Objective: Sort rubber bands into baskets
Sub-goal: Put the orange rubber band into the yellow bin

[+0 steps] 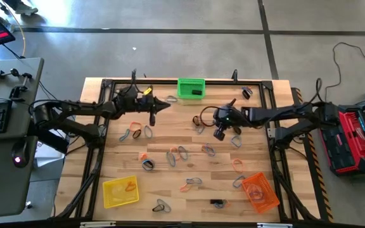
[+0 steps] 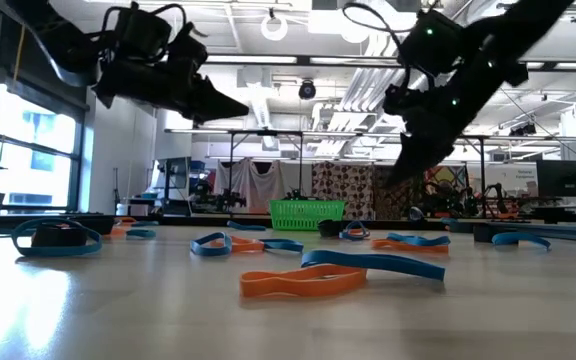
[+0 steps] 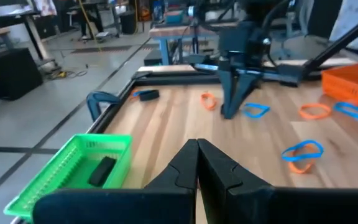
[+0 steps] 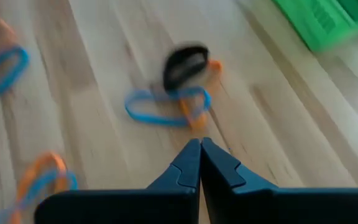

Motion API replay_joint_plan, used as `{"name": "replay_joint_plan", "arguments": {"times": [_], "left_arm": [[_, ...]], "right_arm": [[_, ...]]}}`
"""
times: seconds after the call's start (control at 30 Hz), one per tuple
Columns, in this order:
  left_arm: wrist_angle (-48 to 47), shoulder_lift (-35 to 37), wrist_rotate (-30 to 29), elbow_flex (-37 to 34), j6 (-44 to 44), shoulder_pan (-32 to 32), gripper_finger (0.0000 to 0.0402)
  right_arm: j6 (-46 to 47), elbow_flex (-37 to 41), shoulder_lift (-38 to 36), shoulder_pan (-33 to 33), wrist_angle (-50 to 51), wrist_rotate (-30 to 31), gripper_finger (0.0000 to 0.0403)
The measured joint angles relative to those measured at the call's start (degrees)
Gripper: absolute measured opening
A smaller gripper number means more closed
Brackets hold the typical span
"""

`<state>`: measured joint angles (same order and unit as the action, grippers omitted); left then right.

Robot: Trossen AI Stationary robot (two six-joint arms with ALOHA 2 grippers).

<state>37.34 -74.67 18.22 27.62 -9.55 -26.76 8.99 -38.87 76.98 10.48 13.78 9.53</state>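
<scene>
Orange, blue and black rubber bands point(image 1: 179, 153) lie scattered flat on the wooden table. The green basket point(image 1: 191, 88) stands at the far edge with a black thing point(image 3: 101, 171) in it. The yellow basket point(image 1: 120, 191) stands near left with an orange band inside, and the orange basket point(image 1: 260, 192) near right. My left gripper point(image 1: 165, 104) hangs shut above the table just left of the green basket point(image 3: 73, 168), holding nothing. My right gripper point(image 1: 219, 133) slants down, shut and empty, above a knot of black, blue and orange bands point(image 4: 179, 93).
A black frame point(image 1: 100, 126) runs around the tabletop, and clamps sit along the far edge. My two arms face each other across the table's far half, with the right arm point(image 3: 235, 62) ahead of the left gripper. Bands point(image 2: 298, 280) lie close to the near edge.
</scene>
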Motion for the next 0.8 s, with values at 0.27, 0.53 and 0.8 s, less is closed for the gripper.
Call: {"name": "replay_joint_plan", "arguments": {"times": [0.27,0.53,0.8], "left_arm": [[2.82,0.0,-0.06,-2.63,0.53,1.64,0.0],[2.87,0.0,-0.19,-2.67,0.95,3.24,0.0],[2.85,0.0,-0.3,-2.67,0.49,3.58,0.0]], "right_arm": [[3.94,-11.77,-0.03,0.0,30.24,5.82,0.0007],[9.51,-14.66,-0.05,1.21,43.4,6.51,0.0089],[17.73,-14.66,-0.05,7.8,44.88,3.39,0.013]]}}
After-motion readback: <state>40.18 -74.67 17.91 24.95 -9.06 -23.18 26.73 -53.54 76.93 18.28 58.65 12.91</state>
